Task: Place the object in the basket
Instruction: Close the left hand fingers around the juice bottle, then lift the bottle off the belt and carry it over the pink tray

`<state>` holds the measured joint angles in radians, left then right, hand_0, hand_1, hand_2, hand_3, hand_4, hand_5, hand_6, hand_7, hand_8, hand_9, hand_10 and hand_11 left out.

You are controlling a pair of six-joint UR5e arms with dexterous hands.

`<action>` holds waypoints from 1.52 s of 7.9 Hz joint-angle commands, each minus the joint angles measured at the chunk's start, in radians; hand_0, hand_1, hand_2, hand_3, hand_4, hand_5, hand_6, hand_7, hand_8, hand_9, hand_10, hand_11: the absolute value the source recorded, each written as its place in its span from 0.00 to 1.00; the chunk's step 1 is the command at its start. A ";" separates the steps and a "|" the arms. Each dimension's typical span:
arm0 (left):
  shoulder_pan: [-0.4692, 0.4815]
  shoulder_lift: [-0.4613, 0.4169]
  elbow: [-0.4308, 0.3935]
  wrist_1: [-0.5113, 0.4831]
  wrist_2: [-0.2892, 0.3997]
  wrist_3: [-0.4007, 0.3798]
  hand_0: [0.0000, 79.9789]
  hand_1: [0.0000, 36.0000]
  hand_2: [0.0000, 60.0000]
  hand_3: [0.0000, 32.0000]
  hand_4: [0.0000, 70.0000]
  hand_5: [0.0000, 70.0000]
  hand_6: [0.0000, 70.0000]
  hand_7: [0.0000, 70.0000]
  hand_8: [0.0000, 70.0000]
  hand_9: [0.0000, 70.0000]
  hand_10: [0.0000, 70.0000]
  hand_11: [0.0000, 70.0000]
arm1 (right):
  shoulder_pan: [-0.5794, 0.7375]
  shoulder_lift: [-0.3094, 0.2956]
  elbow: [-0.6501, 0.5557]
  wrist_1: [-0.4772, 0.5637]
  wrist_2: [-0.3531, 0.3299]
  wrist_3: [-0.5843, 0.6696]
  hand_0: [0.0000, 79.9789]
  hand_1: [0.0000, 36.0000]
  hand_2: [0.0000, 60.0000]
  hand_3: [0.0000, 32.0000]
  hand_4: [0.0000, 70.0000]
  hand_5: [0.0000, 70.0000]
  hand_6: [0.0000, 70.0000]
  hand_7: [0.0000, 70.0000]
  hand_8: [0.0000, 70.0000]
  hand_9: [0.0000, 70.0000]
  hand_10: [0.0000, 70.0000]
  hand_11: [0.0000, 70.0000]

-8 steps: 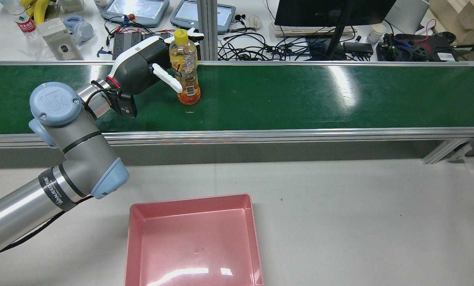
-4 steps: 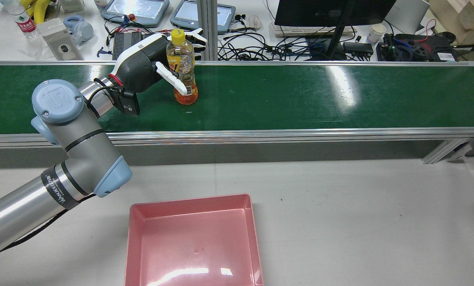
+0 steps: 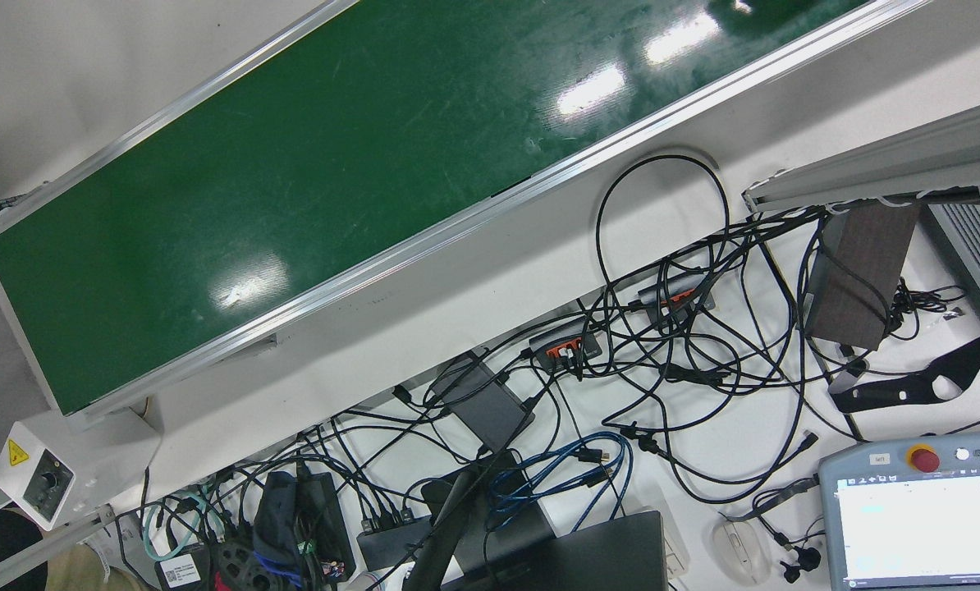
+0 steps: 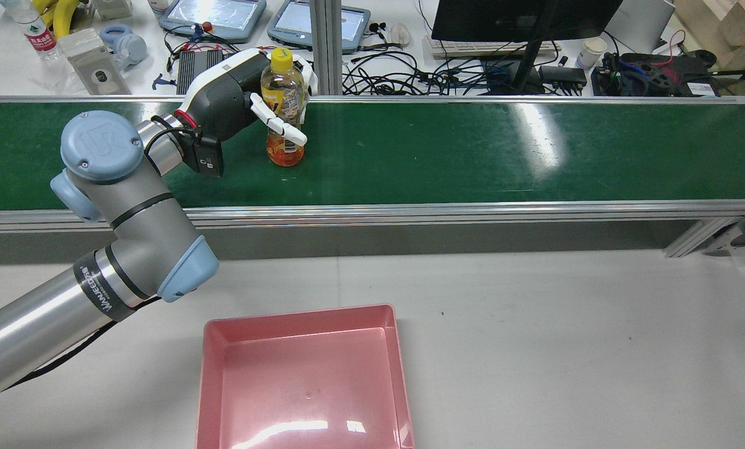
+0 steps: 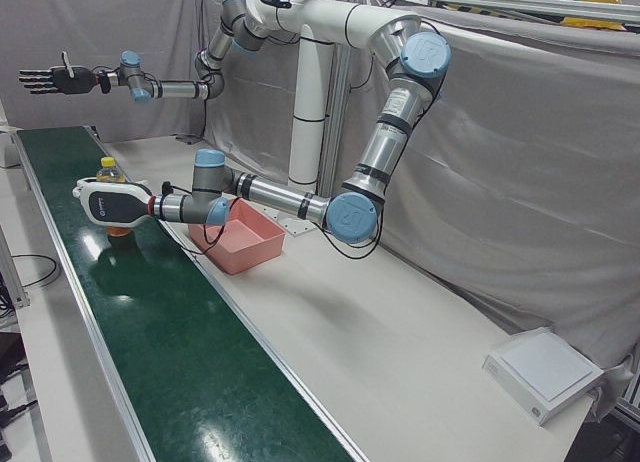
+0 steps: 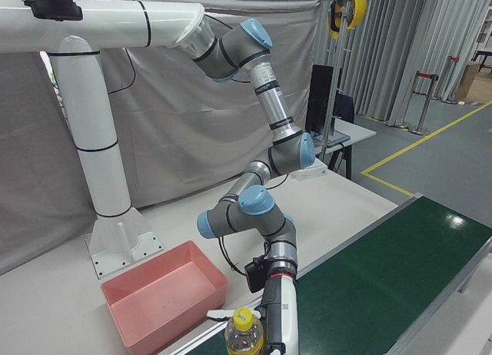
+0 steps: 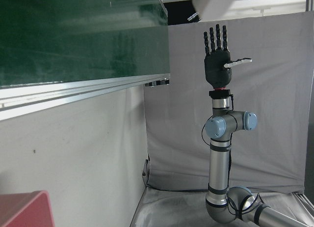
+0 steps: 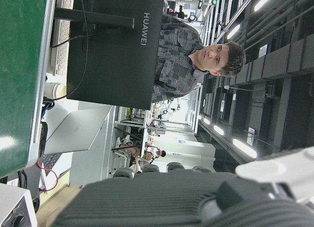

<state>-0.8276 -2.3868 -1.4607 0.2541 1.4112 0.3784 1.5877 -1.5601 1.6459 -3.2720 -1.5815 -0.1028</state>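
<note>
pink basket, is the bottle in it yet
No, the pink basket lies empty while the bottle stands on the green belt.

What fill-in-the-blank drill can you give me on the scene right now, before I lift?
1. The bottle stands upright on the ____ conveyor belt.
2. The left robot hand has its fingers wrapped around the ____.
3. The pink basket on the table holds ____.
4. The bottle's cap is ____.
Missing words: green; bottle; nothing; yellow.
</note>
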 commanded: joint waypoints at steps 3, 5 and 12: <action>-0.007 -0.058 -0.013 0.120 -0.003 0.040 0.88 0.99 1.00 0.00 0.99 1.00 1.00 1.00 1.00 1.00 1.00 1.00 | 0.000 0.000 0.000 0.000 0.000 0.000 0.00 0.00 0.00 0.00 0.00 0.00 0.00 0.00 0.00 0.00 0.00 0.00; -0.002 -0.055 -0.056 0.120 -0.002 0.039 0.88 0.87 1.00 0.00 0.95 1.00 0.95 1.00 1.00 1.00 1.00 1.00 | 0.000 0.000 0.000 0.000 0.000 0.000 0.00 0.00 0.00 0.00 0.00 0.00 0.00 0.00 0.00 0.00 0.00 0.00; 0.131 0.234 -0.556 0.246 0.038 0.048 0.84 0.75 0.97 0.00 0.86 1.00 0.87 1.00 1.00 1.00 1.00 1.00 | 0.000 0.000 0.000 0.000 0.000 0.000 0.00 0.00 0.00 0.00 0.00 0.00 0.00 0.00 0.00 0.00 0.00 0.00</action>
<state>-0.7615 -2.2412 -1.8692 0.4565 1.4472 0.4216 1.5877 -1.5600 1.6460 -3.2720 -1.5815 -0.1028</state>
